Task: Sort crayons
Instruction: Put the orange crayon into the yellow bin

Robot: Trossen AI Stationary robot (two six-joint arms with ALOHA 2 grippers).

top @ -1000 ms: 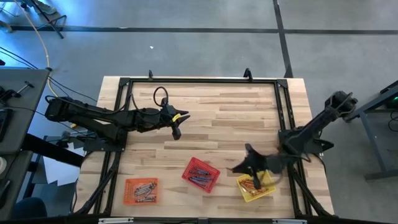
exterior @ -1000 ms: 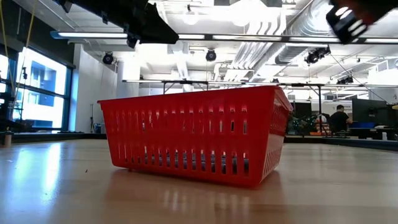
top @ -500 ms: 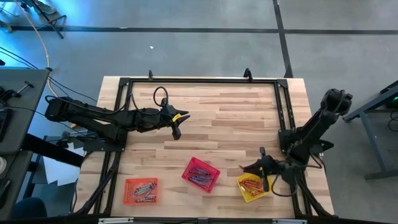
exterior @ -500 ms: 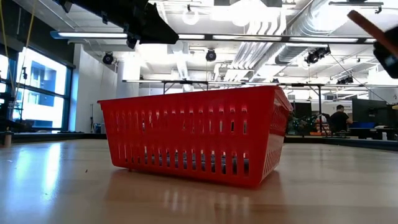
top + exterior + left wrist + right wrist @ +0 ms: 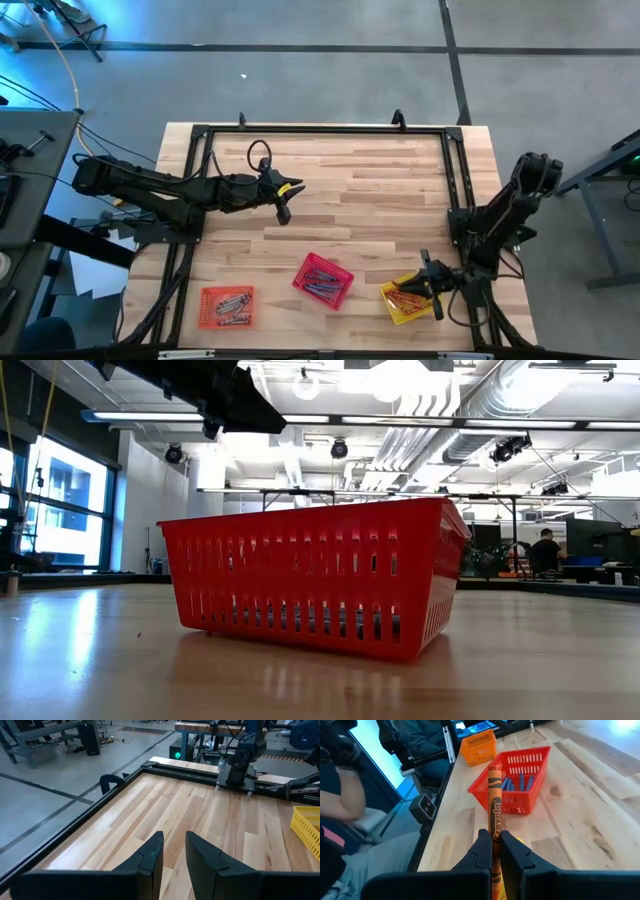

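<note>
Only bare table around left pincer

Three square plastic mesh baskets sit in a row along my table's near edge: orange basket on my left, red basket in the middle, yellow basket on my right. Thin wax crayons lie in each. My right gripper is over the yellow one, my left gripper behind the row, mid-table.

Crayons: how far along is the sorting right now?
Crayons already lie in the orange basket, red basket and yellow basket. The right gripper holds an orange crayon above the yellow basket. No loose crayons show elsewhere. The left gripper waits mid-table.
</note>
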